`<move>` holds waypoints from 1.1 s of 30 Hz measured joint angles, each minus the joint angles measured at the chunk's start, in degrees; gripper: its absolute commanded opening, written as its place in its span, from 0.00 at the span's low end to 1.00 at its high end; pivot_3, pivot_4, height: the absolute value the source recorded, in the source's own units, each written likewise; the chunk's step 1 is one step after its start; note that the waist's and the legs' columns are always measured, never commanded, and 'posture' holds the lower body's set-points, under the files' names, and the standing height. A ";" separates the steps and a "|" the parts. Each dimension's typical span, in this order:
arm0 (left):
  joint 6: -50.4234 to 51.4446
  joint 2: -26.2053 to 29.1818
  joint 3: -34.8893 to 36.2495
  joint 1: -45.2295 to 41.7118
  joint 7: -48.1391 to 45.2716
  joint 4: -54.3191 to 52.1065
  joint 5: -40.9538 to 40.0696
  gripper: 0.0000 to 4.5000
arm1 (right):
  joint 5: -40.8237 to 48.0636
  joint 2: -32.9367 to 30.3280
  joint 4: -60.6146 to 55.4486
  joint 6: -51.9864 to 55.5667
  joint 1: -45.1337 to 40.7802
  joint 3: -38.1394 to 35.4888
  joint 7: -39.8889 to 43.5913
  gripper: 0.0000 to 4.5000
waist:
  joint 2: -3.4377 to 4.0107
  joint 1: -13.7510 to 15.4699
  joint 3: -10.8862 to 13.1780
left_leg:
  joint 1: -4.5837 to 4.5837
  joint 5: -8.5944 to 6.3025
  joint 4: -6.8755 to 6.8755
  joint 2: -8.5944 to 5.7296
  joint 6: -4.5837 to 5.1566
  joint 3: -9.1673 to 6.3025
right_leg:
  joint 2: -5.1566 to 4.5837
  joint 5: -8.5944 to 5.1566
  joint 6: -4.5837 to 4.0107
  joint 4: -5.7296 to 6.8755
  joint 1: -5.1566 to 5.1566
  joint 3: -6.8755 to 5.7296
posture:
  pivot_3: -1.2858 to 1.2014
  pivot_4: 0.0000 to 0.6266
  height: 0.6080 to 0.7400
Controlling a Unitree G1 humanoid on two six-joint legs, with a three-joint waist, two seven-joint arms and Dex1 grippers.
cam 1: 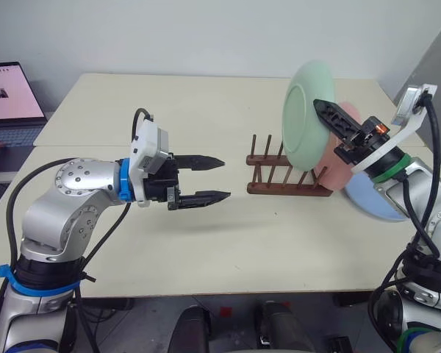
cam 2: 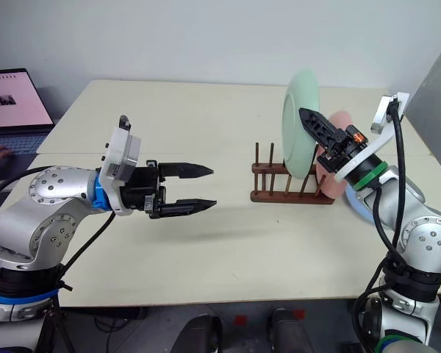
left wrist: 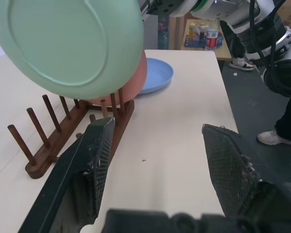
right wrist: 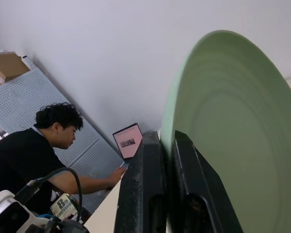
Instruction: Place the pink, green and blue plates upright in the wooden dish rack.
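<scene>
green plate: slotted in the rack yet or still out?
Out. The right claw holds the green plate upright by its rim above the wooden dish rack, its lower edge clear of the pegs.

Behind the raised green plate (cam 1: 309,114) and the right gripper (cam 1: 329,114), most of the pink plate (cam 1: 336,173) is hidden. The blue plate (cam 1: 371,200) lies half covered below that hand. The laptop (cam 1: 11,99) is cut off at the picture's edge.
</scene>
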 measured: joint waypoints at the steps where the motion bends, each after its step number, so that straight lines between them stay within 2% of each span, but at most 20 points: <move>1: 0.01 0.17 0.00 0.00 -0.11 0.11 0.00 0.71 | -0.15 -0.16 0.58 -0.39 0.00 0.25 0.37 0.00 | 0.00 0.00 0.00 | 0.00 0.00 0.00 0.00 0.00 0.00 | 0.00 0.00 0.00 0.00 0.00 0.00 | 0.52 0.24 0.99; 6: 0.08 0.96 0.00 -0.60 0.20 0.35 0.30 1.00 | -0.93 -0.71 2.63 -1.20 0.02 1.01 1.60 0.00 | 0.00 0.01 0.00 | 0.00 0.00 0.00 0.01 0.00 -0.01 | 0.00 0.00 0.00 0.00 0.00 -0.01 | 0.52 0.24 0.99; 19: -1.33 0.92 -0.14 -0.61 0.29 0.32 1.47 1.00 | -5.06 -2.31 7.46 -1.24 0.35 3.19 4.11 0.00 | 0.00 0.01 0.00 | 0.00 0.00 -0.01 0.01 0.00 0.01 | 0.00 0.00 0.00 -0.02 0.00 0.00 | 0.52 0.24 0.99; 24: -1.84 0.74 -0.34 -0.72 0.35 0.33 2.35 1.00 | -6.54 -3.41 8.59 -0.09 0.00 4.10 4.07 0.33 | 0.00 0.02 0.00 | -0.01 0.00 -0.01 0.01 0.00 0.01 | 0.00 0.00 0.00 -0.02 0.00 0.00 | 0.52 0.24 0.99; 31: -2.56 0.17 -0.72 -0.92 0.33 0.43 3.02 1.00 | -9.95 -5.53 6.61 -0.01 -1.06 5.54 5.23 0.89 | 0.00 0.02 0.00 | -0.01 0.00 -0.01 0.01 0.00 0.00 | 0.00 0.00 0.00 -0.03 0.00 -0.01 | 0.52 0.24 0.99; 33: -2.65 0.07 -0.75 -0.95 0.32 0.57 3.34 1.00 | -12.34 -7.56 5.31 -0.11 -1.19 6.56 6.49 0.97 | 0.00 0.02 0.00 | -0.01 0.00 -0.02 0.00 0.00 0.01 | 0.00 0.00 0.00 -0.04 -0.01 -0.01 | 0.52 0.24 0.99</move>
